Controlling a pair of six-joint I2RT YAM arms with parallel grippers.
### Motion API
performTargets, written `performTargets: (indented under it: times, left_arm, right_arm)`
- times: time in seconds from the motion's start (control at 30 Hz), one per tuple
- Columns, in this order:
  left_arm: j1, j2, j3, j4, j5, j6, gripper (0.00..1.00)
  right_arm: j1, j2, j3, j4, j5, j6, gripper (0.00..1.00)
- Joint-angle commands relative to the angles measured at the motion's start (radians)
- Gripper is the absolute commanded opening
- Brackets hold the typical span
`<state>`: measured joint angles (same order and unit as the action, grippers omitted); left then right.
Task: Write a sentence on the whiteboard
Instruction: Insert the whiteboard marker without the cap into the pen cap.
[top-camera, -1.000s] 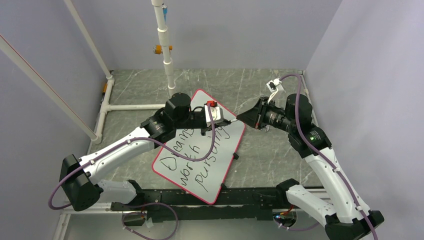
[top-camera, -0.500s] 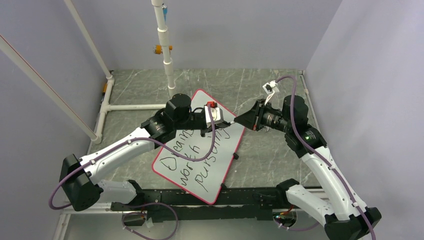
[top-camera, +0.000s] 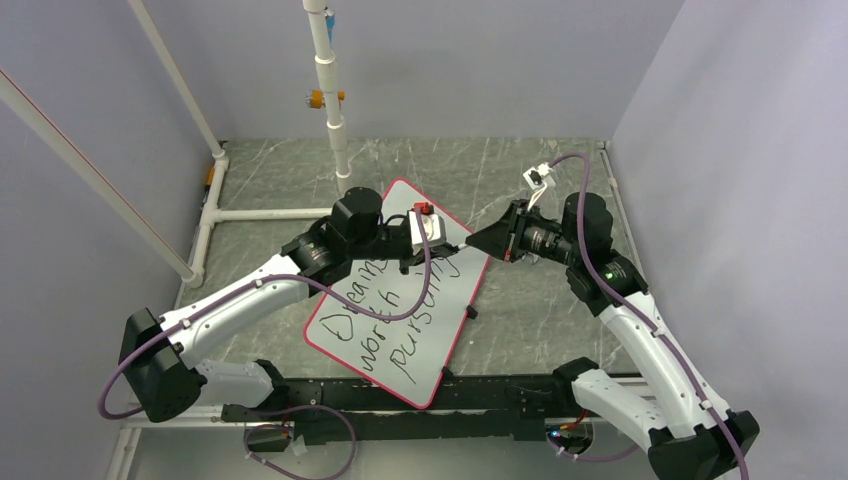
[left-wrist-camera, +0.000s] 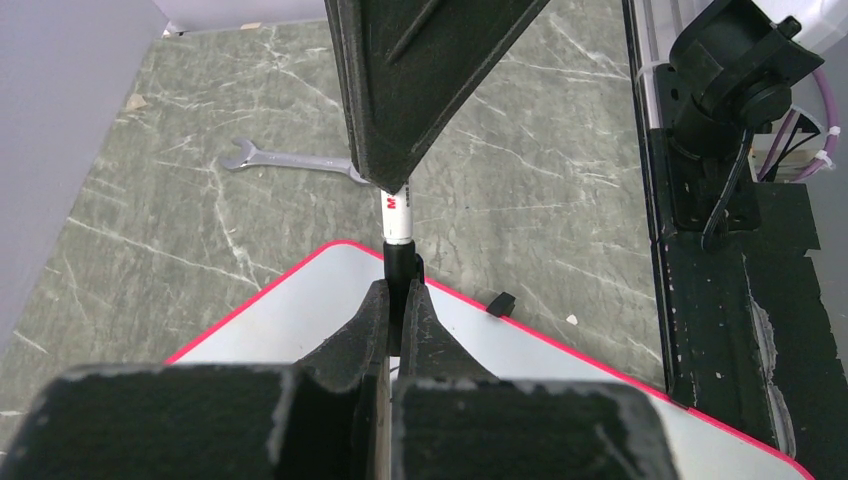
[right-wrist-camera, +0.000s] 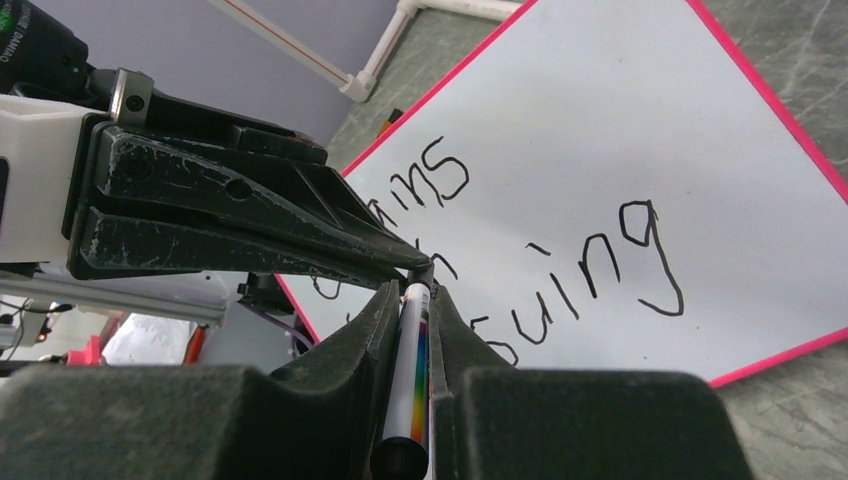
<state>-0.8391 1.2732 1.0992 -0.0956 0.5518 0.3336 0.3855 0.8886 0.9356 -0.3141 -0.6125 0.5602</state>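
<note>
While one whiteboard (top-camera: 462, 300) lies skewed on the table (top-camera: 540, 300), bearing the sentence (top-camera: 385, 320) in three lines, two arms reach inward above its far corner, left pincer (left-wrist-camera: 398, 282) and right pincer (right-wrist-camera: 415, 292) tip to tip, both clamped on one marker (left-wrist-camera: 397, 215).

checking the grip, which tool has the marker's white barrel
The right tool clamps the white barrel of the marker; the left tool pinches only its black end.
</note>
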Motion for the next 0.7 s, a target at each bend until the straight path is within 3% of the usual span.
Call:
performTargets:
  times: [0.0, 0.33, 0.67]
  left_arm:
    - [-0.007, -0.015, 0.008, 0.087, 0.052, -0.010, 0.00]
    - [-0.012, -0.016, 0.025, 0.061, 0.113, -0.008, 0.00]
    - [-0.017, -0.024, 0.018, 0.071, 0.095, -0.013, 0.00]
  right_arm:
    - [0.009, 0.013, -0.020, 0.080, -0.108, 0.032, 0.00]
    - [0.012, 0.012, -0.050, 0.175, -0.251, -0.073, 0.00]
    - [0.033, 0.039, -0.074, 0.205, -0.175, 0.015, 0.00]
